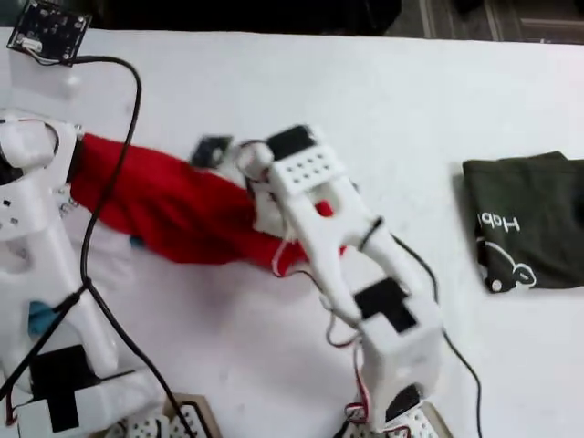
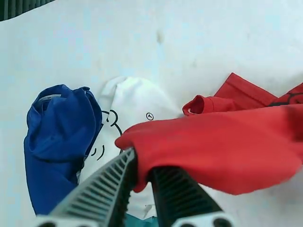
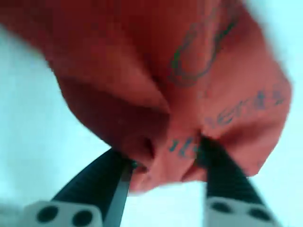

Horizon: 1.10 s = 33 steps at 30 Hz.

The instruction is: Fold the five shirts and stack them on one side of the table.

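While the left gripper (image 2: 142, 182) pinches the red shirt (image 2: 222, 146), a white shirt (image 2: 135, 101) lies half hidden beyond it; the right gripper (image 3: 165, 172) is open over the red shirt.

The red shirt (image 1: 173, 205) stretches in a bunched band across the surface (image 1: 365, 82). A dark green shirt (image 1: 529, 224) lies folded flat, print up, at the right edge. A crumpled blue shirt (image 2: 59, 137) touches a rumpled white shirt (image 2: 132, 106).

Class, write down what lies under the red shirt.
Under the red shirt lies a white shirt, beside a blue shirt. How far the white shirt runs beneath is covered.
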Available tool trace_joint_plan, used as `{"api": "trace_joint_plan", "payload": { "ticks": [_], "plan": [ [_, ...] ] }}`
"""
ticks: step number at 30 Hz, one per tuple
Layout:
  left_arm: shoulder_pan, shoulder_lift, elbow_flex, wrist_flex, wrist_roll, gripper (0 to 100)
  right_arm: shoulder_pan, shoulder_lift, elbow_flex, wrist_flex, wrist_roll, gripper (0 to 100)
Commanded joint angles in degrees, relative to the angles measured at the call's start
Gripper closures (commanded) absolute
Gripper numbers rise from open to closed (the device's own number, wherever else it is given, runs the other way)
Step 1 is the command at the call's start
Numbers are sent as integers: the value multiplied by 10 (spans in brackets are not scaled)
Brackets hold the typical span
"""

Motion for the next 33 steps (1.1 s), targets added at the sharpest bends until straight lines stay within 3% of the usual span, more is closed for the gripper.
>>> {"api": "trace_joint_plan", "payload": {
  "ticks": [1, 5, 10, 20, 24, 29, 33],
  "plan": [
    [0, -23, -3, 3, 0, 976, -11, 65, -149, 25, -69, 637],
    [-1, -23, -3, 3, -1, 976, -12, 112, -230, 70, -81, 637],
    [-1, -22, -3, 2, -1, 976, 0, 32, -183, 70, -80, 637],
    [-1, -20, -3, -3, 1, 976, -4, -215, 60, 69, -80, 637],
    [0, -20, -3, -3, 2, 976, -53, -290, 170, 69, -76, 637],
    [1, -20, -3, -3, 2, 976, -125, -305, 308, 52, -80, 637],
    [1, -20, -3, -3, 3, 976, -129, -263, 393, -47, -80, 637]
  ]
}}
